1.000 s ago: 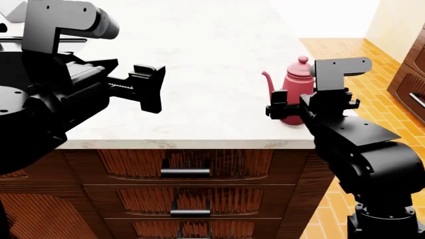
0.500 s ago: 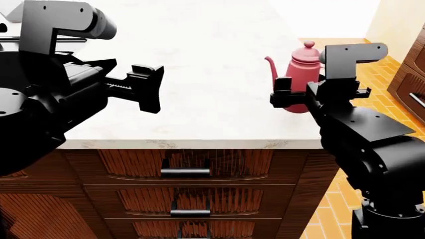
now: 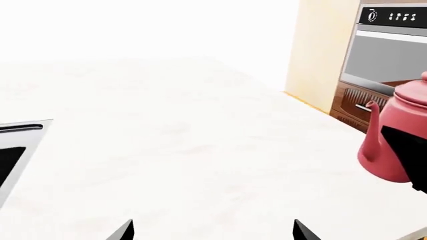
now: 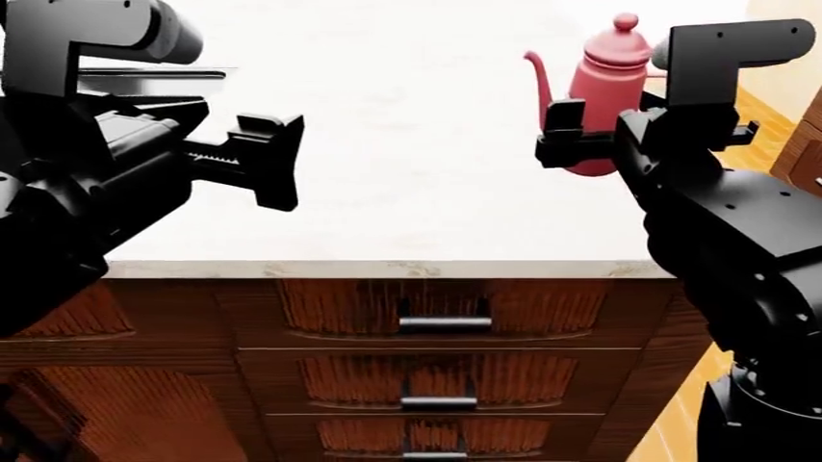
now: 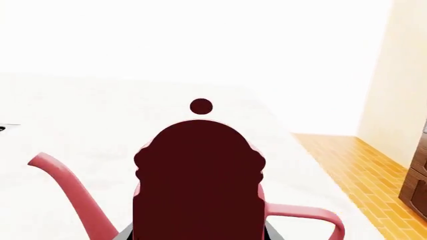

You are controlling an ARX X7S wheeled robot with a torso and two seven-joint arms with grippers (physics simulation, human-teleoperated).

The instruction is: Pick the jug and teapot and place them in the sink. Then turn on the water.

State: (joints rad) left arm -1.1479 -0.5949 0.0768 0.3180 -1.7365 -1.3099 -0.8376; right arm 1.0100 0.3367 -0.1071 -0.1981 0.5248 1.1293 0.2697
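Two grippers to watch here, so we'll go camera by camera. From the left wrist, we see the teapot (image 3: 395,142) out at about 3 o'clock over the pale counter (image 3: 173,145), partly covered by a dark shape, with a corner of the sink (image 3: 19,131) at 9 o'clock; only the two tips of the left gripper (image 3: 212,231) show, set wide apart with nothing between them. From the head, the left gripper (image 4: 264,162) hovers at 9 o'clock, jaws spread and empty, while the right gripper (image 4: 565,135) sits at 2 o'clock, pressed up against the teapot (image 4: 603,87), which looks lifted off the counter (image 4: 411,144). We read it as clamped on the pot's body, though the contact itself is hidden. From the right wrist, the teapot (image 5: 200,185) fills the middle, spout toward 8 o'clock and handle toward 4 o'clock, and we can just see the fingertips at the bottom edge. What worries us: a tapered, smooth body could slide out during the long carry across to the sink, or the thin spout could clip the steel rim on the way in. The jug isn't in any view.
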